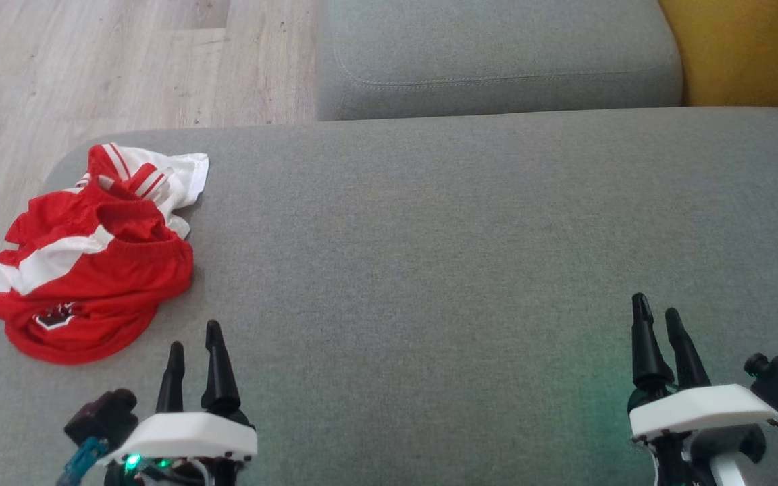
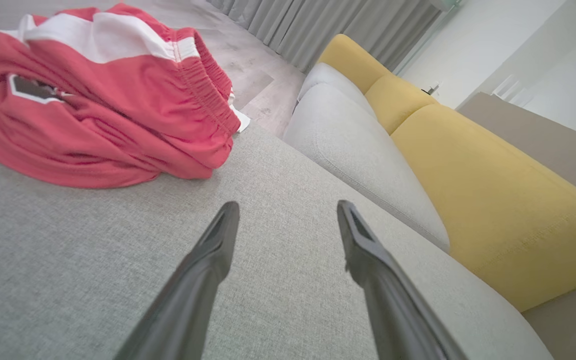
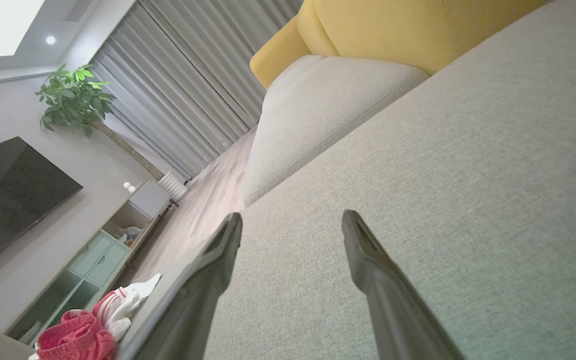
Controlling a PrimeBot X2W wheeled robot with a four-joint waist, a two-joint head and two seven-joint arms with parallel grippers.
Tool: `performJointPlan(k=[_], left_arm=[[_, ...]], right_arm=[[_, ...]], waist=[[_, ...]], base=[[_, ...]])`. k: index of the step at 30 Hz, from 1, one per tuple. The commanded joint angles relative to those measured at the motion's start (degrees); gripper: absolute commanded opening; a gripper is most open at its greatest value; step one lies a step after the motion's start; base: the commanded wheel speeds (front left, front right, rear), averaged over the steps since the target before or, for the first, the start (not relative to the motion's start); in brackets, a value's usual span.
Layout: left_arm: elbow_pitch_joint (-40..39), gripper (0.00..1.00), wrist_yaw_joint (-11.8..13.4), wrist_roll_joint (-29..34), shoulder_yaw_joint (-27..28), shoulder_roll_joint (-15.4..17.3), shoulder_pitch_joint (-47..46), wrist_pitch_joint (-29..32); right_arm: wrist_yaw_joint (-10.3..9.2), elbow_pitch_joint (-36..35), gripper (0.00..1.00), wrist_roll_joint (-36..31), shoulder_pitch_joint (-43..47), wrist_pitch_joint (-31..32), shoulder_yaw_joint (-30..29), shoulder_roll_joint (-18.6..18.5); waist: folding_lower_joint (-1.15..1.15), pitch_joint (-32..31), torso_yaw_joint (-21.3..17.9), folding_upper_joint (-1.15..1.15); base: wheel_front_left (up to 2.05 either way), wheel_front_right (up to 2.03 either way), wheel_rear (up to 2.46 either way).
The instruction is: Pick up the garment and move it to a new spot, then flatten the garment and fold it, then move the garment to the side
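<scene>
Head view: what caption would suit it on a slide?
Crumpled red-and-white garment lies at the left end of a grey cushion, both robot jaws open and empty.

One garment (image 1: 85,270) is counted, at the left edge of the near cushion (image 1: 463,270). Two grey cushions are counted with the far cushion (image 1: 497,61); three yellow cushions (image 2: 493,200) are seen. Two grippers are counted, the left gripper (image 1: 194,335) and the right gripper (image 1: 656,305), two fingers each. One plant (image 3: 73,97), one screen (image 3: 13,195) and one cabinet (image 3: 93,260) are seen.

Tapered black jaws meet white shells (image 1: 190,432); a green light (image 1: 132,462) glows.
</scene>
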Motion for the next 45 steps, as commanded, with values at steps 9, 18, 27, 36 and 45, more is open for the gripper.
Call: performJointPlan(k=[9,18,27,36,45], left_arm=[[-2.11,1.0,2.27,6.95,-0.78,0.3,-3.52,-2.17],[-2.42,1.0,3.74,12.36,-2.39,0.33,-3.57,-3.68],[-1.71,1.0,5.66,18.52,-3.85,0.35,-3.6,-5.19],[-1.12,1.0,7.28,23.15,-4.87,0.37,-3.63,-6.7],[-1.38,1.0,7.39,29.12,-6.09,0.39,-3.88,-8.21]], right_arm=[[-0.03,-1.76,1.0,-7.79,-1.81,-2.19,1.74,-0.43],[-0.03,-1.8,1.0,-14.68,-1.49,-3.7,3.08,-0.47],[-0.03,-1.94,1.0,-21.06,-1.18,-5.22,4.02,-0.52],[-0.04,-1.9,1.0,-27.92,-0.78,-6.75,4.74,-0.56],[-0.04,-2.29,1.0,-34.15,-0.54,-8.27,4.28,-0.6]], waist=[[0.0,-0.28,0.22,0.0],[0.0,-0.68,0.15,0.0],[0.0,-0.92,-0.12,0.0],[0.0,-1.37,-0.02,0.0],[0.0,-1.41,0.04,0.0]], base=[[0.0,0.0,0.0],[0.0,0.0,0.0],[0.0,0.0,0.0],[0.0,0.0,0.0],[0.0,0.0,0.0]])
